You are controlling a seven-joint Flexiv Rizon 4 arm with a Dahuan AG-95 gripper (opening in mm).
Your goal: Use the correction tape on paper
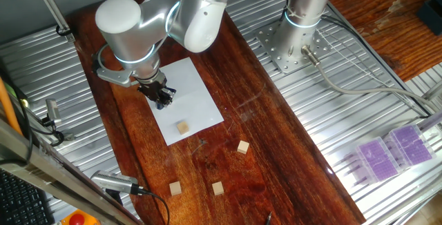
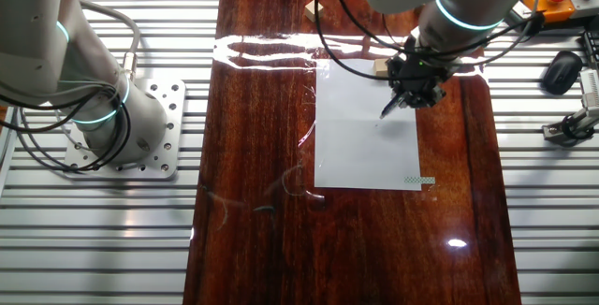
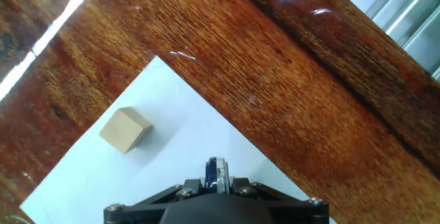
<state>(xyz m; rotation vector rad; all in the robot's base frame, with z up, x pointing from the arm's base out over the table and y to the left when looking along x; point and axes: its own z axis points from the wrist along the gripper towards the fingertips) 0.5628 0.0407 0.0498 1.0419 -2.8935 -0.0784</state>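
Observation:
The white paper [image 1: 195,85] lies on the dark wooden board, with one tan wooden cube [image 1: 182,128] on its near part. My gripper [image 1: 164,99] is over the paper's left edge, shut on the correction tape [image 3: 217,170], whose dark blue and pale tip sticks out between the jaws. In the other fixed view the gripper [image 2: 409,93] hangs over the paper [image 2: 365,151] with the tape tip [image 2: 387,110] pointing down, close to the sheet; I cannot tell if it touches. The hand view shows the paper [image 3: 172,124] and the cube [image 3: 125,129] ahead and to the left.
Three more tan cubes [image 1: 242,147] [image 1: 217,188] [image 1: 175,188] lie on the board [image 1: 276,156] nearer than the paper. A second arm's base [image 1: 293,42] stands on the metal table. Purple boxes [image 1: 390,156] sit at the right. A small green patterned strip [image 2: 418,181] marks one paper corner.

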